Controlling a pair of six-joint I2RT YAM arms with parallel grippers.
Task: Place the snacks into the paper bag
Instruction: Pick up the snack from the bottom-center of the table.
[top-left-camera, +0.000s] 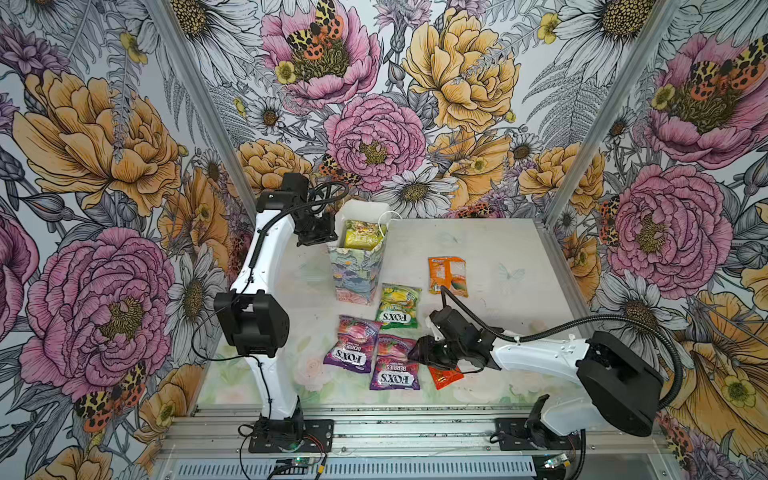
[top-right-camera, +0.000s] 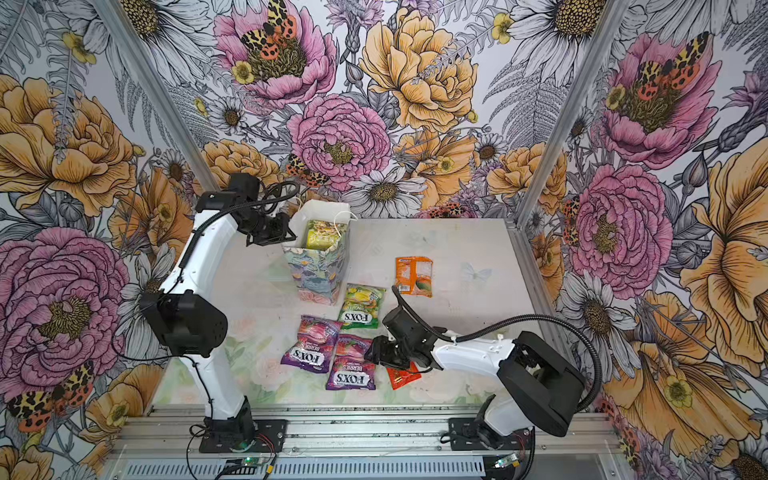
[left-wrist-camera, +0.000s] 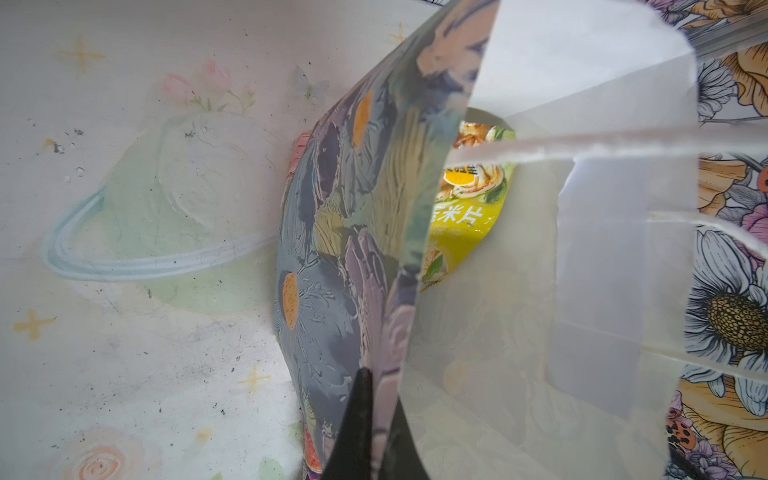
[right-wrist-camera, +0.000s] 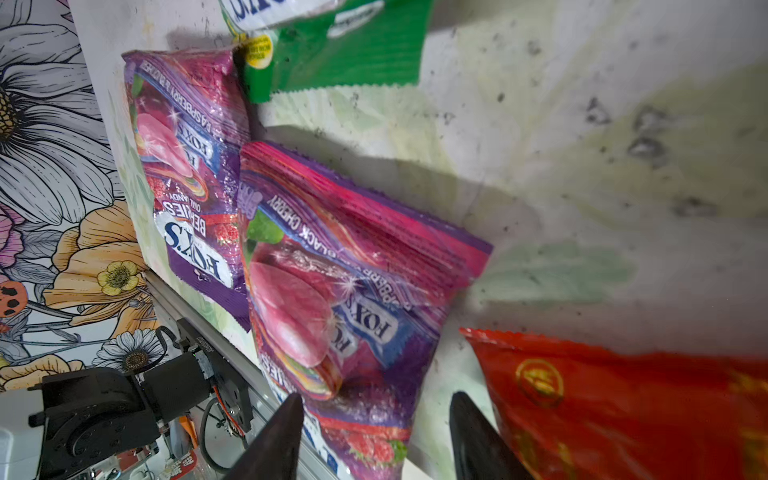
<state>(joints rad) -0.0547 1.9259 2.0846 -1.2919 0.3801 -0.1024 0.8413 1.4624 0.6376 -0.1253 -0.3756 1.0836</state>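
Observation:
The paper bag (top-left-camera: 357, 270) (top-right-camera: 320, 270) stands upright at the back of the table with a yellow snack (top-left-camera: 360, 237) (left-wrist-camera: 465, 216) inside. My left gripper (left-wrist-camera: 380, 432) (top-left-camera: 332, 237) is shut on the bag's side wall (left-wrist-camera: 332, 249) near the rim. On the mat lie a green FOX'S packet (top-left-camera: 398, 307) (right-wrist-camera: 340, 54), two purple FOX'S packets (top-left-camera: 353, 349) (top-left-camera: 392, 374) (right-wrist-camera: 332, 291), an orange packet (top-left-camera: 448, 275) and a small red one (top-left-camera: 444, 376) (right-wrist-camera: 623, 407). My right gripper (right-wrist-camera: 374, 419) (top-left-camera: 417, 353) hangs low and open, its jaws on either side of the nearer purple packet's edge.
The table is walled in by flower-print panels at the back and both sides. An aluminium rail (top-left-camera: 395, 419) with both arm bases runs along the front edge. The red packet lies partly under my right wrist. The left arm's base (right-wrist-camera: 104, 415) shows in the right wrist view.

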